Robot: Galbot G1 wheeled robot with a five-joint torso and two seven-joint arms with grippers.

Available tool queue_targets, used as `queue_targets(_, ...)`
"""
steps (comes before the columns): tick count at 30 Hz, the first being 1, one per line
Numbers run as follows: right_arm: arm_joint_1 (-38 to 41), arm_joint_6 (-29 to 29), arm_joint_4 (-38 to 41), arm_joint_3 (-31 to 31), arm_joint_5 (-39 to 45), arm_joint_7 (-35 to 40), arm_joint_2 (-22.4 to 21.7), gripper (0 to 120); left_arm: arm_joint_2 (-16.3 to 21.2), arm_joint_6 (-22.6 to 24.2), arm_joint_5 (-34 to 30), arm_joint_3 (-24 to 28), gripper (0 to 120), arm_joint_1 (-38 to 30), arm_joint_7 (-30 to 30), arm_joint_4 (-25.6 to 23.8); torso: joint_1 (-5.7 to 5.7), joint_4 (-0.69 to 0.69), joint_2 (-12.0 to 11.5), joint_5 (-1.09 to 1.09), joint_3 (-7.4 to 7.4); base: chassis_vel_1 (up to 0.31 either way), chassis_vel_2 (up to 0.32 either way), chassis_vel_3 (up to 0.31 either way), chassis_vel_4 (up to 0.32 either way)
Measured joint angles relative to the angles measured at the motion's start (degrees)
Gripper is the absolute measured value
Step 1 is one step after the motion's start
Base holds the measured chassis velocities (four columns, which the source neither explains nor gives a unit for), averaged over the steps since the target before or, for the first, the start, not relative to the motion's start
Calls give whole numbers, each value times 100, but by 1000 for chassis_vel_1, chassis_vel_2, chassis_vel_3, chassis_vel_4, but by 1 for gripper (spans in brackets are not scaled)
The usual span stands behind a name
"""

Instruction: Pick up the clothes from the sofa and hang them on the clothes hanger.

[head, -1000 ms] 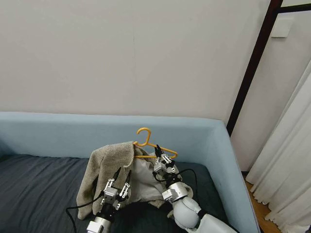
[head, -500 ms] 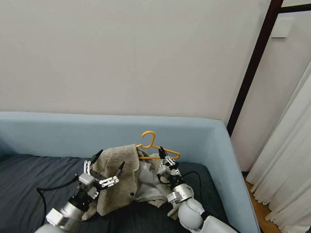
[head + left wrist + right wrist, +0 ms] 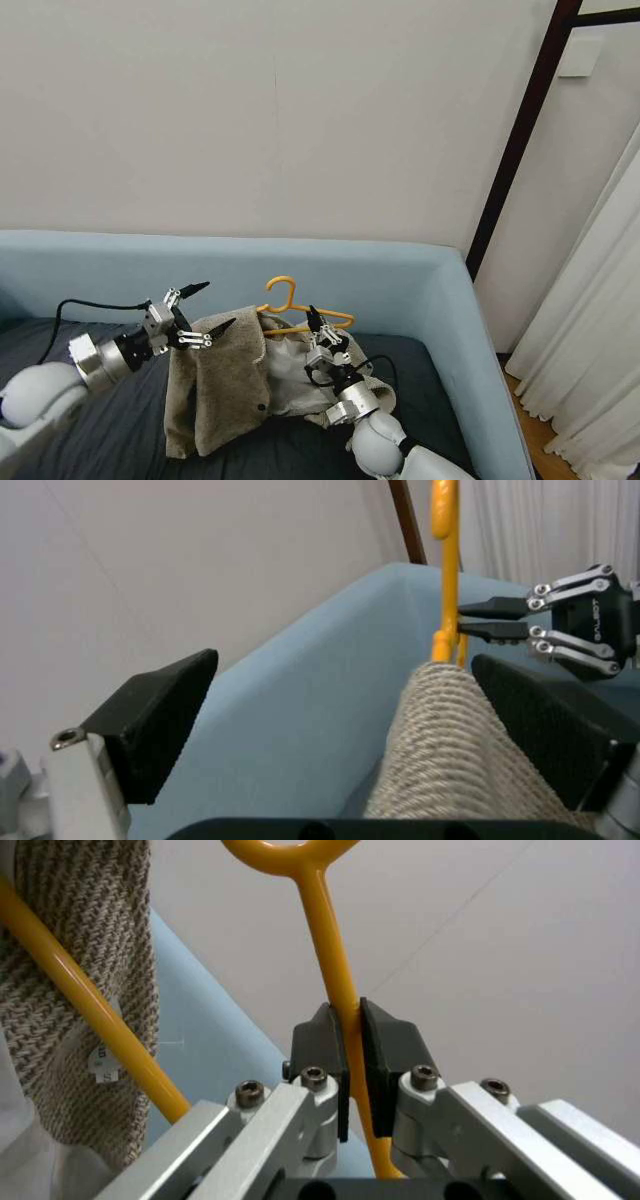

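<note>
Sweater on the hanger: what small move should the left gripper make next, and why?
Probably close the left gripper on the sweater at its shoulder edge. It is open right beside that knit, the right gripper is shut on the hanger's right arm, and the sweater covers just one hanger arm, so it likely needs pulling across.

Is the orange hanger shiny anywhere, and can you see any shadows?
Right wrist view: a pale shine runs down the hanger, pinched in the right gripper. Head view: soft, even light on the wall, no hard shadows around the sweater on the sofa. Left wrist view: the open left gripper has pads dark against that bright wall.
</note>
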Motion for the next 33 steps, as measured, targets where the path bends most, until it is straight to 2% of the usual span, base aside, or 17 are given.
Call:
queue_targets(4, -5, 2, 0, -3, -72, -36, 65, 4, -102, 351, -143, 552, 100, -739, 1208, 535, 0, -3, 0, -1, 0, 0, 0, 0, 0)
queue_targets(5, -5, 2, 0, -3, -72, -36, 65, 4, -102, 351, -143, 552, 100, -739, 1208, 535, 0, -3, 0, -1, 0, 0, 0, 0, 0)
queue_targets(7, -40, 1, 5, 14, -125, -50, 78, 4, -198, 504, -136, 811, 100, -1128, 1913, 821, 0, -3, 0, 0, 0, 0, 0, 0, 0)
queue_targets(9, -74, -3, 22, 36, -137, -51, 75, 4, -269, 560, -78, 1004, 100, -1379, 2125, 992, 0, -2, 0, 1, 0, 0, 0, 0, 0)
queue_targets(16, -153, -8, 86, 89, -172, -54, 52, 4, -532, 720, 115, 1524, 100, -2004, 2392, 1361, 0, -4, 0, 1, 0, 0, 0, 0, 0)
queue_targets(21, -166, -13, 88, 136, -190, -55, 92, 4, -776, 945, 475, 1704, 89, -2322, 2709, 1531, 0, -2, 0, 1, 0, 0, 0, 0, 0)
queue_targets(24, -146, -17, 88, 149, -190, -54, 119, 4, -910, 1064, 590, 1790, 75, -2479, 2798, 1631, 0, -2, 0, 1, 0, 0, 0, 0, 0)
queue_targets(27, -121, -18, 85, 151, -190, -53, 130, 4, -967, 1132, 665, 1804, 69, -2532, 2860, 1697, 0, -2, 0, 1, 0, 0, 0, 0, 0)
queue_targets(32, -53, -22, 50, 136, -176, -44, 178, 4, -1103, 1241, 854, 1807, 45, -2611, 2933, 1834, 0, -2, 0, 1, 0, 0, 0, 0, 0)
queue_targets(33, -53, -22, 50, 136, -176, -44, 178, 4, -1103, 1241, 854, 1807, 45, -2611, 2933, 1834, 0, -2, 0, 1, 0, 0, 0, 0, 0)
